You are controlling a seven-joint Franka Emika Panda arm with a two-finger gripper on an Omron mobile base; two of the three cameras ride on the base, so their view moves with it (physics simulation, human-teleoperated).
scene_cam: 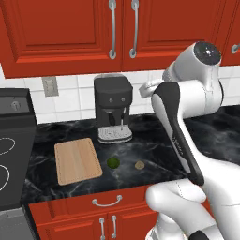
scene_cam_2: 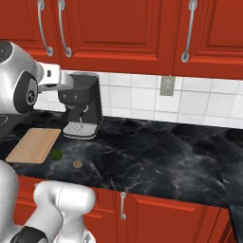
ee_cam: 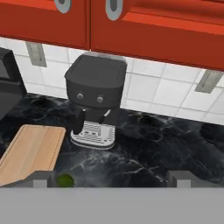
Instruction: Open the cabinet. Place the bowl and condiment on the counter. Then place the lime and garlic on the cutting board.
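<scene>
With its jaws spread wide and empty, the gripper (ee_cam: 110, 178) at the bottom of the hand view faces the coffee machine (ee_cam: 95, 101) mid-frame, the lime (ee_cam: 65, 180) lower left beside the cutting board (ee_cam: 29, 151), the cabinet (ee_cam: 144, 26) shut along the top.

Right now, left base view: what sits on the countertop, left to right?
cutting board → lime → garlic, all lying on the counter. The coffee machine stands farther back, overlapping the lime's column, so it's left unranked.
</scene>
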